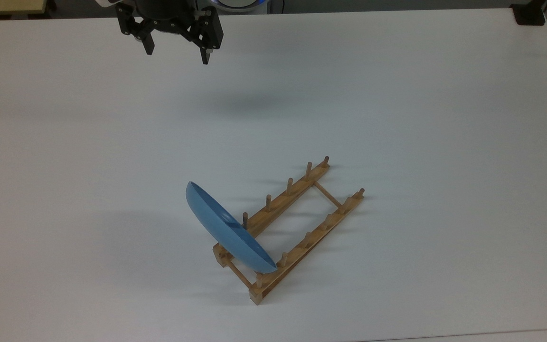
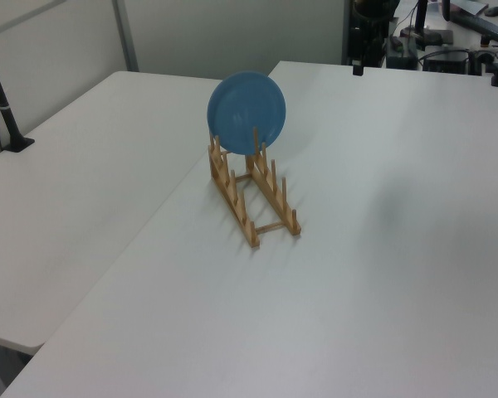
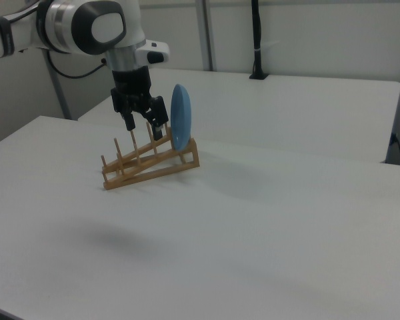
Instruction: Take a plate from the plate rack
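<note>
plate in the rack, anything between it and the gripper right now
Nothing visible. The open gripper hangs over bare table, apart from the plate, which stands at one end of the plate rack.

The arm (image 1: pixel 159 9) above the fingers (image 1: pixel 149 46) is cut by the top view's upper edge; the plate (image 1: pixel 221 228) hides the rack's (image 1: pixel 297 223) end pegs.

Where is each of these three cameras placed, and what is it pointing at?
Top view: high up, looking down on the table; end effector open at the upper edge.
Left view: off the rack's empty end, facing the plate.
Right view: low, beside the table, seeing the arm and the end effector above the rack.
All share plate and rack.
</note>
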`<state>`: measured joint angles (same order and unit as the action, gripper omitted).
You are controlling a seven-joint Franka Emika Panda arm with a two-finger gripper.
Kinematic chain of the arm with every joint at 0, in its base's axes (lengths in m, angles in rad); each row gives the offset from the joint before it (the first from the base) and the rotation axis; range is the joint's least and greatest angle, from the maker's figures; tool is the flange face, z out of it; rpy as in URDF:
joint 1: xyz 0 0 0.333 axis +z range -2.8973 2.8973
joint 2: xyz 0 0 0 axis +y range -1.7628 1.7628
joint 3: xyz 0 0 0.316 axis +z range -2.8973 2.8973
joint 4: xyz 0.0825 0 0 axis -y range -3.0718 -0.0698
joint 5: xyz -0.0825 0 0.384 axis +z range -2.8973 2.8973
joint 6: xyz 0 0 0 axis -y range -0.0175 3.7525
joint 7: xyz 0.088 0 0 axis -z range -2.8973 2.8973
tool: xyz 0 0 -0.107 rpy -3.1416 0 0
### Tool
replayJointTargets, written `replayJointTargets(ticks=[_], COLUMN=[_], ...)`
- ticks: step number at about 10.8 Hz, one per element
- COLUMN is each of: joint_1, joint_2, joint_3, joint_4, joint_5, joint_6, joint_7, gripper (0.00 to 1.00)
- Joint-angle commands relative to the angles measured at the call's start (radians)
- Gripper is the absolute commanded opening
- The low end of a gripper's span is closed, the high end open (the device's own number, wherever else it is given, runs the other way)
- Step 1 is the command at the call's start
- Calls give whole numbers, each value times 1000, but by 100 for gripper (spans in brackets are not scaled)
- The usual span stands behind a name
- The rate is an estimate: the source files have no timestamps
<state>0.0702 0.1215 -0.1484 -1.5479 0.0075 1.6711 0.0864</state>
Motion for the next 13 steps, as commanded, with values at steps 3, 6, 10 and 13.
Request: replayJointTargets(ticks=[3,6,10,13], joint_1=[-6,-6,-4,-1], joint_2=[-13,-5,9,12], joint_3=[6,7,6,7], joint_4=[-12,-11,-9,-11], joint_5=[20,23,9,15], joint_6=[-7,-1,30,39], joint_7=[-1,-2,-4,-4], gripper=[100,100,100,100])
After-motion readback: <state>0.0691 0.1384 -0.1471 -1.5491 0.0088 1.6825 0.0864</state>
